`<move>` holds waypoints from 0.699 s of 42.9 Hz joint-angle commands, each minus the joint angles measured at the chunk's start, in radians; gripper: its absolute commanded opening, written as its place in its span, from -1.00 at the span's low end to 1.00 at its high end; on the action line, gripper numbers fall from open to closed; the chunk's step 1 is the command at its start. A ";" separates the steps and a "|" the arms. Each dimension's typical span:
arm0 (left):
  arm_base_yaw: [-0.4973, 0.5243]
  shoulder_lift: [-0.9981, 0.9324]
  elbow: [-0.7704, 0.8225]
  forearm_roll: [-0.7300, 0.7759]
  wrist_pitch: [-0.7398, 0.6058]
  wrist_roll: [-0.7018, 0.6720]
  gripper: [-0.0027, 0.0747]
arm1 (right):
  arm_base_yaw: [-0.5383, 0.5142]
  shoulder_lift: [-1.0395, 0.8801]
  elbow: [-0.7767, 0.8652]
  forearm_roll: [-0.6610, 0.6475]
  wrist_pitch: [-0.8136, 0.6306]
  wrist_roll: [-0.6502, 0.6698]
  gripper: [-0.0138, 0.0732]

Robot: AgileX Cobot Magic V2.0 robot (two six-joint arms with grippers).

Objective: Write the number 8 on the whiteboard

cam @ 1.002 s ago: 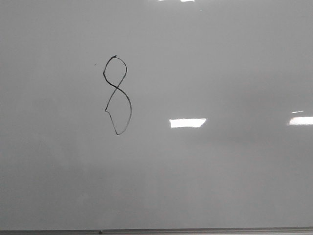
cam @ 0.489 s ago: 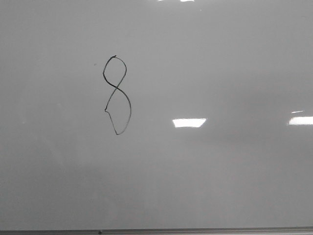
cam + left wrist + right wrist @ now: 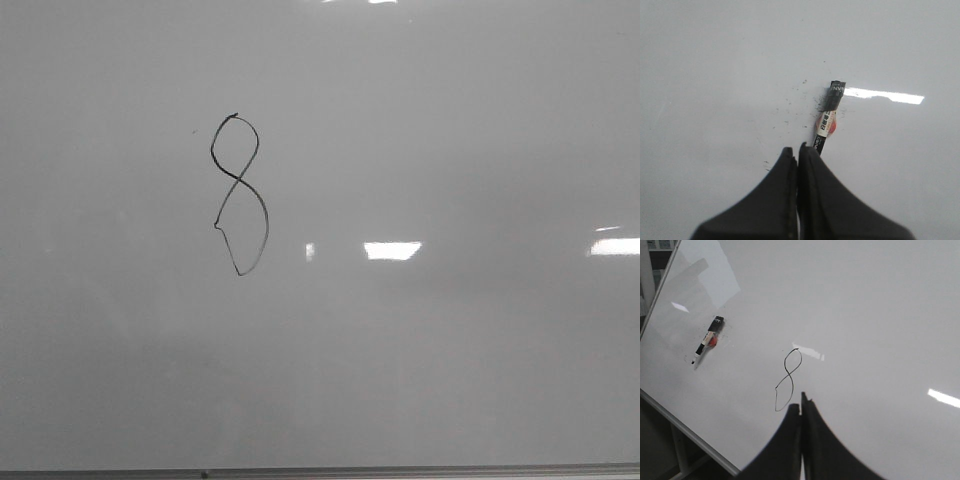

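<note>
Look at the front view and you see the large glossy pale grey whiteboard (image 3: 450, 120) filling the whole frame, with a thin metal edge along its bottom. On it, left of centre and in the upper half, stands the thin black hand-drawn number 8 (image 3: 240, 195): a small round upper loop, and a larger lower loop that comes to a point at the bottom. A tiny dark speck sits just to its upper left. Bright rectangular light reflections lie to the right of the figure.

No arm shows in the front view. In the left wrist view, your left gripper (image 3: 797, 152) has its two black fingers pressed together with nothing between them. Just beyond the fingertips, a black marker pen with a white label (image 3: 828, 116) lies flat on the board, surrounded by small dark flecks of ink.

In the right wrist view, your right gripper (image 3: 801, 405) is likewise closed tight and holds nothing. Its tips appear just right of the lower loop of the figure, but they are well back from the board. The same marker lies well apart from the figure, near the board's framed edge.
</note>
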 commanded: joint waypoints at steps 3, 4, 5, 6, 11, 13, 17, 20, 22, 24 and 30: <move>0.001 -0.004 0.016 -0.069 -0.172 0.121 -0.98 | -0.004 0.012 -0.023 0.032 -0.055 0.000 -0.82; 0.006 -0.010 0.027 -0.110 -0.190 0.166 -0.98 | -0.004 0.012 -0.023 0.032 -0.055 0.000 -0.82; 0.010 -0.016 0.039 -0.144 -0.208 0.211 -0.98 | -0.004 0.012 -0.023 0.032 -0.055 0.000 -0.82; 0.014 -0.026 0.057 -0.176 -0.230 0.264 -0.98 | -0.004 0.012 -0.023 0.032 -0.055 0.000 -0.82; 0.037 -0.079 0.130 -0.231 -0.293 0.312 -0.98 | -0.004 0.012 -0.023 0.032 -0.055 0.000 -0.82; 0.046 -0.103 0.163 -0.238 -0.315 0.312 -0.98 | -0.004 0.012 -0.023 0.032 -0.055 0.000 -0.82; 0.057 -0.129 0.234 -0.238 -0.370 0.312 -0.98 | -0.004 0.012 -0.023 0.032 -0.055 0.000 -0.82; 0.057 -0.130 0.285 -0.238 -0.421 0.312 -0.98 | -0.004 0.012 -0.023 0.032 -0.053 0.000 -0.82; 0.057 -0.129 0.320 -0.238 -0.459 0.312 -0.98 | -0.004 0.012 -0.023 0.032 -0.054 0.000 -0.82; 0.057 -0.129 0.355 -0.238 -0.497 0.312 -0.99 | -0.004 0.012 -0.023 0.032 -0.054 0.000 -0.82; 0.057 -0.127 0.381 -0.238 -0.499 0.312 -0.99 | -0.004 0.012 -0.023 0.032 -0.054 0.000 -0.82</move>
